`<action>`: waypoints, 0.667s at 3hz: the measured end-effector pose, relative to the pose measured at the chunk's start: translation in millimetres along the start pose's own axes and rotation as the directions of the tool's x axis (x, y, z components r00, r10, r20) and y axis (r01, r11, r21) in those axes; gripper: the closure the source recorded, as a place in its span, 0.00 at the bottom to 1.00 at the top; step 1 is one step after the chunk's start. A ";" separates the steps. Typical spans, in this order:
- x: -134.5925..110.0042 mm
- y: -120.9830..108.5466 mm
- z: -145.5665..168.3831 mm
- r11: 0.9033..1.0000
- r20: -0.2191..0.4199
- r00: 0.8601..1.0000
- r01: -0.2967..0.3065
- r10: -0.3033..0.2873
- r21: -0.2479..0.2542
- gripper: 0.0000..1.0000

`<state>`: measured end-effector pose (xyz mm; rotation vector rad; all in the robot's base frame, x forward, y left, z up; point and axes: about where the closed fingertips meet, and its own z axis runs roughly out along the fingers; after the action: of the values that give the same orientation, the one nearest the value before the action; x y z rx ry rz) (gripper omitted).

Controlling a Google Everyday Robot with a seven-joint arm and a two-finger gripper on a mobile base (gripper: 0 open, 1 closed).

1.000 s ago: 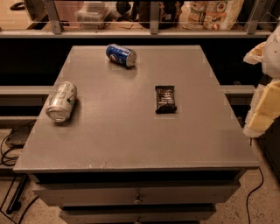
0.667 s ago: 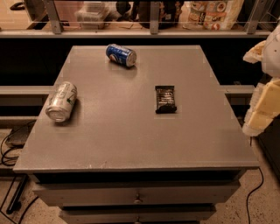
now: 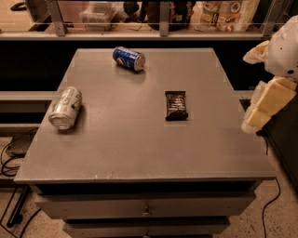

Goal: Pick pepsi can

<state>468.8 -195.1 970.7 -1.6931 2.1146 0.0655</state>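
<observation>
The pepsi can (image 3: 129, 58) is blue with a red-white-blue logo. It lies on its side near the far edge of the grey table (image 3: 139, 148), left of centre. My gripper (image 3: 266, 104) shows as cream-coloured parts hanging from a white arm at the right edge of the view. It is beside the table's right edge, far from the pepsi can, and holds nothing that I can see.
A silver-white can with green marks (image 3: 65, 108) lies on its side near the table's left edge. A dark snack bar (image 3: 176, 105) lies right of centre. A shelf with bags and containers (image 3: 223, 11) runs behind the table. Cables (image 3: 11, 158) lie on the floor at left.
My gripper has shifted slightly left, towards the table's right edge. The cans and the snack bar have not moved.
</observation>
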 end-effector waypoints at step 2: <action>-24.7 -10.8 15.4 1.000 0.098 0.995 0.010 -0.011 0.004 0.00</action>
<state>487.6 -170.4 968.0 -1.6642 2.0333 0.1387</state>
